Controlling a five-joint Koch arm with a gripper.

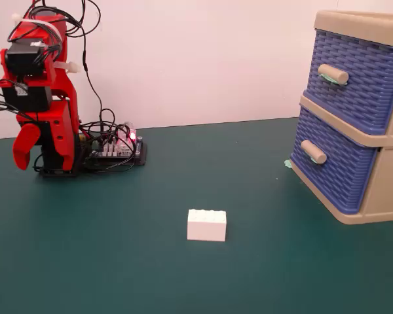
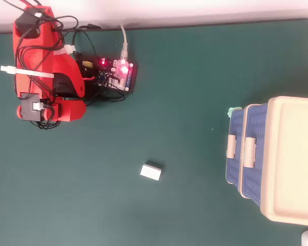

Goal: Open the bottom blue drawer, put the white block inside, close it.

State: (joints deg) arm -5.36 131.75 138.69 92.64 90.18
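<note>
The bottom blue drawer (image 1: pixel 337 163) sits shut at the right of the fixed view, its handle (image 1: pixel 313 152) lying crosswise and facing the open worktop (image 1: pixel 118 261). The white block (image 1: pixel 206 225) lies between it and me. My end effector (image 1: pixel 25 147) is folded at my base, far left; it is part open, not clenched.
</note>
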